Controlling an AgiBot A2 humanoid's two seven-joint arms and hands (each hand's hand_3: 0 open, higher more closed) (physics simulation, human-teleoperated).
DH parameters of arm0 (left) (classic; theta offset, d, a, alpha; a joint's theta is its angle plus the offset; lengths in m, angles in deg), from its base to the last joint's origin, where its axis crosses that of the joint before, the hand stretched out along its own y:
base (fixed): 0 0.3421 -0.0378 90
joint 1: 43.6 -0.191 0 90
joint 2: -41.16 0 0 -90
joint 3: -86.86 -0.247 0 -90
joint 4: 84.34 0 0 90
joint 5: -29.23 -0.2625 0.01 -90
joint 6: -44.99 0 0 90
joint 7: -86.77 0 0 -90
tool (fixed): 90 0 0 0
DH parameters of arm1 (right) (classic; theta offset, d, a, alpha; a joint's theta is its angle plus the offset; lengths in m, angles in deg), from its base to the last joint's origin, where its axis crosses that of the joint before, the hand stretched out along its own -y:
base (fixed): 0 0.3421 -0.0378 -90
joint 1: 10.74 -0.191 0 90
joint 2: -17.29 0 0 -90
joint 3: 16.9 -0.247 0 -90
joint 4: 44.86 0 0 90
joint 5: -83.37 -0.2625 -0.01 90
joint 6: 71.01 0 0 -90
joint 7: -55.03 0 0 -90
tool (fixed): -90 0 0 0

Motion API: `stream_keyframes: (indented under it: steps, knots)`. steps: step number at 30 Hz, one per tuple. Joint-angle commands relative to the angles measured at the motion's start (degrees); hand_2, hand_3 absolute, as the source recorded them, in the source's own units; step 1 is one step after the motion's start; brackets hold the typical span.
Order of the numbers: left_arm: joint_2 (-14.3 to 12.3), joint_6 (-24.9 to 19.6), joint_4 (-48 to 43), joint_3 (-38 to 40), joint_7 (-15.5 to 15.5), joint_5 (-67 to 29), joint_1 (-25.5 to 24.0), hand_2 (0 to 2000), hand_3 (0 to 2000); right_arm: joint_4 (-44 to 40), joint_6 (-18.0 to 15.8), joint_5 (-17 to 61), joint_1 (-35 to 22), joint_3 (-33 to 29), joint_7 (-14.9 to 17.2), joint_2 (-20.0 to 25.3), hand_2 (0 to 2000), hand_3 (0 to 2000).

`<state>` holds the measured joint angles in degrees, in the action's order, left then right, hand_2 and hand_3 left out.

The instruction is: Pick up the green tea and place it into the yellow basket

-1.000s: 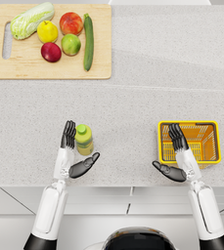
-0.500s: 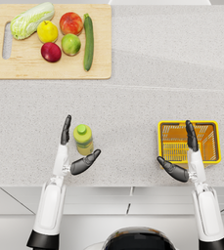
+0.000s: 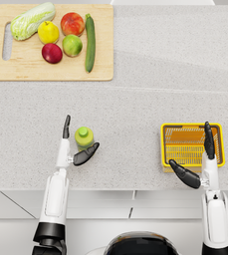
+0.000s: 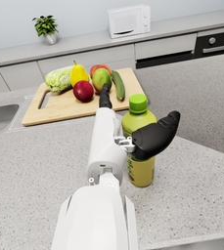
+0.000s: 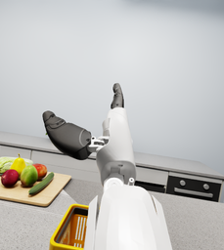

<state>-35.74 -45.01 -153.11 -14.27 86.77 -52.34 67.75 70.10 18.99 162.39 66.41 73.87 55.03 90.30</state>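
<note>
L hand (image 3: 74, 149): open wide, fingers either side of green tea, not clearly gripping.
R hand (image 3: 197, 162): open, holds nothing, raised over basket's near edge.
Counter (image 3: 150, 99): grey speckled.
Cutting board (image 3: 16, 72): far-left corner, w/ veg & fruit.
Yellow basket (image 3: 191, 144): near edge, right side.
Green tea (image 3: 84, 138): upright, near edge, left of centre.

On the counter (image 3: 135, 99), the green tea (image 3: 84, 138) stands upright near the front edge, with the left hand (image 3: 75, 149) spread around it, fingers to its left and thumb just in front. Well off to the right sits the basket (image 3: 190, 144), the right hand (image 3: 197, 159) open over its front-right corner. Far back on the left lies the cutting board (image 3: 51, 42), carrying cabbage (image 3: 33, 20), fruit and a cucumber (image 3: 90, 42).
</note>
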Motion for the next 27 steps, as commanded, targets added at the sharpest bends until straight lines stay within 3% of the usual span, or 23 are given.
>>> stream_keyframes:
  steps: [1,11,12,13,15,17,20,23,27]
  knots:
    - [-1.5,0.0,8.7,-2.1,0.0,0.0,4.0,0,0,-1.5,0.0,0.0,1.8,1.1,0.0,-0.3,0,0]
    - [-4.2,0.0,18.9,-2.2,0.0,0.0,8.4,0,0,-2.9,0.0,0.0,1.1,2.5,0.0,1.0,0,0]
    - [-4.1,0.0,17.7,-1.6,0.0,0.0,8.0,1361,327,-3.0,0.0,0.0,1.4,2.6,0.0,1.0,0,0]
    - [-4.2,-0.7,17.7,-1.4,0.0,0.0,7.9,2000,653,-3.1,0.0,0.0,1.5,2.8,0.0,1.1,0,0]
    - [-4.3,-3.4,18.3,-0.9,0.3,-0.1,8.0,2000,1307,-3.0,0.0,0.0,1.4,3.4,0.0,1.3,0,0]
    - [-4.3,-3.0,17.4,-0.9,0.1,-0.1,7.4,2000,1960,-2.1,0.0,0.0,-1.1,2.8,0.0,2.2,0,0]
    - [-4.2,-3.0,10.8,-1.1,-0.1,-0.1,5.8,2000,2000,-2.1,0.0,0.0,-1.7,3.3,0.0,2.8,0,0]
    - [-4.6,-5.2,-1.3,-1.8,0.2,-0.1,5.7,2000,2000,-4.3,0.0,0.0,-3.9,8.4,0.0,4.4,0,0]
    - [-5.9,-5.1,-12.3,-1.5,0.1,-0.1,7.3,2000,2000,-9.9,0.0,0.0,-5.1,14.9,0.0,6.2,0,0]
